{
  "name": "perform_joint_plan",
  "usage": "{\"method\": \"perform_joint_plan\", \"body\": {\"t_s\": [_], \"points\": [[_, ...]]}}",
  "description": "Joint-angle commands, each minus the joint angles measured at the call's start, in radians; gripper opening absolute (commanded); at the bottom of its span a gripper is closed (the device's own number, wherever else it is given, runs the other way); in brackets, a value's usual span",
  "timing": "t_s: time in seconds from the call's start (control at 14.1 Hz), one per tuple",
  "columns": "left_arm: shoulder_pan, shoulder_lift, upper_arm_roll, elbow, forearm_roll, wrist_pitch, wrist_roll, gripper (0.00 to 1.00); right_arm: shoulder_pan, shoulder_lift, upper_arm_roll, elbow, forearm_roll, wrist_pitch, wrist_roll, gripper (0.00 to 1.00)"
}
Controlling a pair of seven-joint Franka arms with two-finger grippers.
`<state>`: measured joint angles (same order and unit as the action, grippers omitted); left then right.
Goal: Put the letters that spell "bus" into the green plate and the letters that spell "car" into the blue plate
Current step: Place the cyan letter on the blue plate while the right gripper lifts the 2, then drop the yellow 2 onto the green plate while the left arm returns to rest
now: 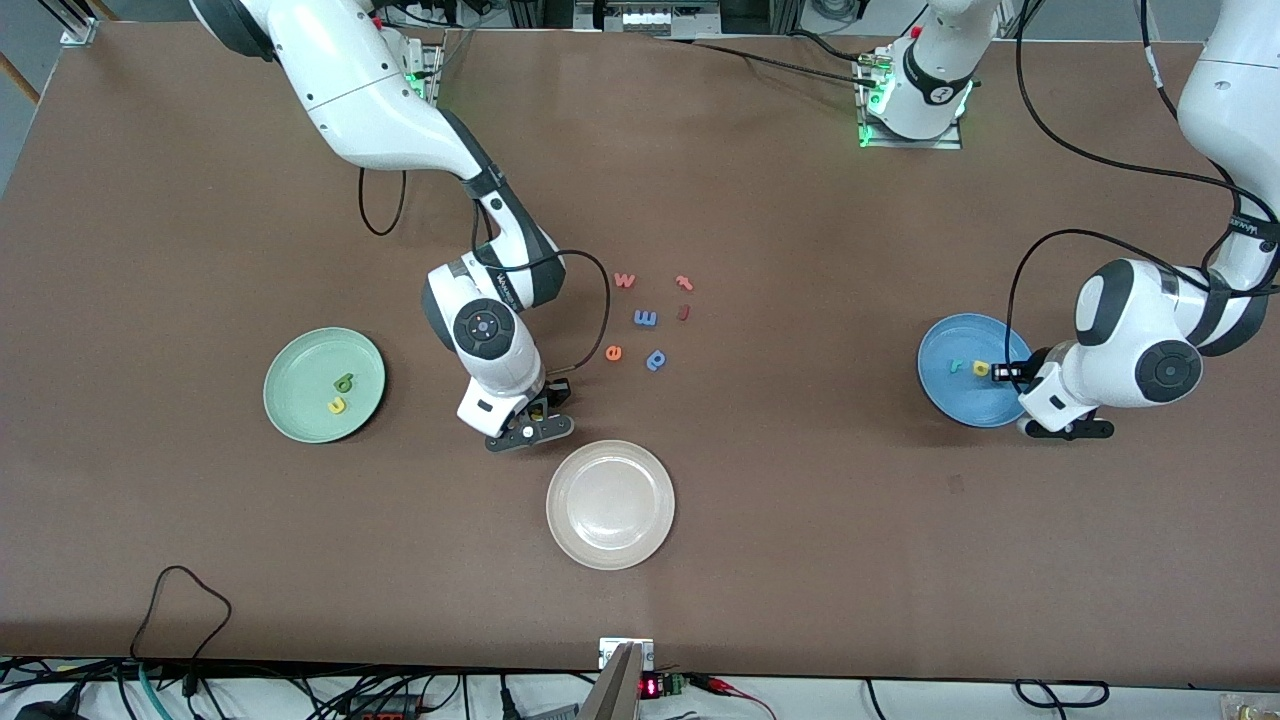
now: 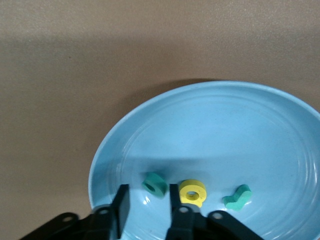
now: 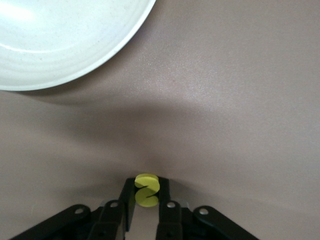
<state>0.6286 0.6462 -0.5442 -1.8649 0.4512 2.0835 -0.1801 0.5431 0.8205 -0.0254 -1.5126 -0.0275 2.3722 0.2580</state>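
My right gripper (image 1: pixel 540 408) is low over the table beside the cream plate, shut on the yellow "s" (image 3: pixel 147 190), which stands upright between its fingertips. The green plate (image 1: pixel 300 370) toward the right arm's end holds a green "b" (image 1: pixel 344 382) and a yellow "u" (image 1: pixel 337 405). My left gripper (image 2: pixel 148 200) hangs open over the rim of the blue plate (image 2: pixel 240 130). A teal "c" (image 2: pixel 154 184) lies in that plate just past its fingertips, free of them. Beside it lie the yellow "a" (image 2: pixel 193 192) and the teal "r" (image 2: pixel 238 197).
A cream-white plate (image 1: pixel 610 503) sits nearer the front camera than the right gripper. Loose letters lie mid-table: an orange "w" (image 1: pixel 624 280), a red "t" (image 1: pixel 684 283), a blue "m" (image 1: pixel 646 318), an orange "e" (image 1: pixel 614 352), a blue "p" (image 1: pixel 656 360). A black cable loops from the right wrist.
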Motion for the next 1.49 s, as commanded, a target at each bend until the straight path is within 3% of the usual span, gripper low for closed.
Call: {"method": "perform_joint_plan", "body": {"t_s": [0.0, 0.28, 0.5, 0.64, 0.92, 0.99, 1.06, 1.28, 1.42], "points": [[0.016, -0.025, -0.026, 0.007, 0.023, -0.013, 0.016, 1.00, 0.014, 0.016, -0.022, 0.023, 0.014, -0.001, 0.003, 0.12], [0.016, -0.126, -0.120, 0.035, 0.009, -0.067, 0.019, 1.00, 0.009, -0.006, -0.030, 0.023, 0.012, -0.011, -0.003, 0.09], [0.016, -0.132, -0.225, 0.177, 0.003, -0.219, 0.013, 1.00, 0.009, -0.024, -0.030, 0.022, 0.012, -0.014, -0.003, 0.09], [0.016, -0.134, -0.273, 0.243, 0.000, -0.247, 0.014, 1.00, -0.002, -0.058, -0.034, 0.009, 0.012, -0.045, -0.005, 0.09], [-0.006, -0.172, -0.267, 0.325, -0.100, -0.258, 0.031, 1.00, -0.090, -0.184, -0.036, -0.089, -0.002, -0.151, -0.040, 0.09], [-0.038, -0.187, -0.232, 0.329, -0.108, -0.260, 0.048, 1.00, -0.122, -0.217, -0.036, -0.124, -0.002, -0.169, -0.072, 0.09], [-0.103, -0.209, -0.154, 0.357, -0.118, -0.260, 0.062, 1.00, -0.156, -0.249, -0.034, -0.162, -0.002, -0.174, -0.104, 0.09], [-0.349, -0.244, 0.189, 0.447, -0.297, -0.278, 0.117, 1.00, -0.271, -0.343, -0.034, -0.317, -0.002, -0.176, -0.222, 0.09], [-0.455, -0.279, 0.346, 0.447, -0.383, -0.272, 0.157, 1.00, -0.351, -0.371, -0.034, -0.379, -0.002, -0.176, -0.314, 0.10]]}}
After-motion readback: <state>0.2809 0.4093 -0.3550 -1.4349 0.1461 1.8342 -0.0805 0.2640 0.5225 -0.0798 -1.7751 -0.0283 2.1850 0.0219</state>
